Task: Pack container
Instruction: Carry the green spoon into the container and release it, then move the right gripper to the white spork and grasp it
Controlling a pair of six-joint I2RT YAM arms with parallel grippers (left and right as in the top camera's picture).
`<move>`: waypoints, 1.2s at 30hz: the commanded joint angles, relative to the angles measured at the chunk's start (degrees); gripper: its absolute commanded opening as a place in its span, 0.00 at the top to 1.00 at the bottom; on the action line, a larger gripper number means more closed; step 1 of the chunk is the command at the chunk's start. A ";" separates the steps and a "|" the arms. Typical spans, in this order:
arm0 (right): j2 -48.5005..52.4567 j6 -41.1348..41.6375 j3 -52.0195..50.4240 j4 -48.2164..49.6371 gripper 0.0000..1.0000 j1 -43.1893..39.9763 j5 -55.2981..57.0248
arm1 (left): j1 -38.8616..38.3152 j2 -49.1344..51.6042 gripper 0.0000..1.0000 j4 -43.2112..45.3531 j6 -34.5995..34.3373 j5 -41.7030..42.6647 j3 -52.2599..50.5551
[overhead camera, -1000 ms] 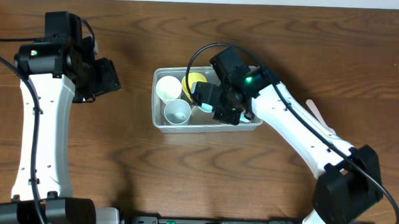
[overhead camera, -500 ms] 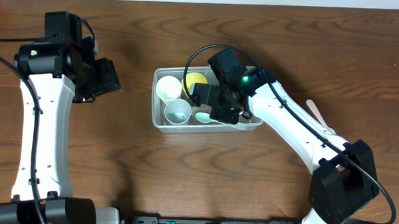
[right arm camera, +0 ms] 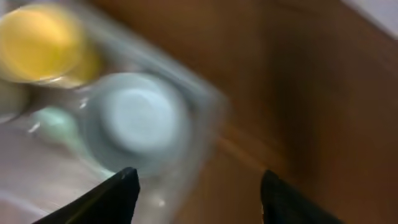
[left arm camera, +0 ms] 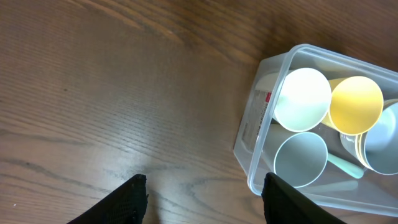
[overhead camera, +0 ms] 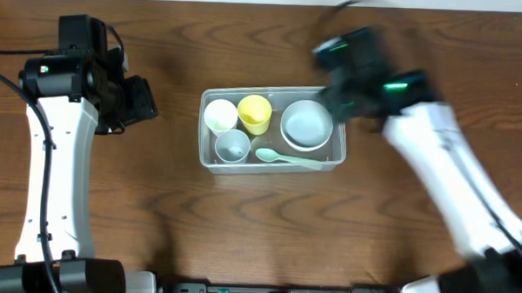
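1. While the clear container sits in the middle of the table, it holds a white cup, a yellow cup, a pale blue cup, a pale bowl and a mint spoon.
2. Left gripper hovers over bare wood just left of the container, jaws released and empty.
3. Right gripper, blurred, is near the container's far right corner, jaws spread, grasping nothing.
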 commanded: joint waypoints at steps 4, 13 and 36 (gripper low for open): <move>-2.47 6.29 0.20 -9.31 0.31 -21.70 -2.36 | -0.02 0.57 0.39 -0.17 0.92 -0.68 -0.20; 5.92 2.19 -9.51 -13.84 0.21 -38.51 -4.79 | -0.02 0.57 0.39 -0.20 0.92 -0.68 -0.20; 11.82 -35.67 -12.26 -10.36 0.15 -38.25 -6.73 | -0.02 0.57 0.40 0.98 0.94 -0.68 -0.20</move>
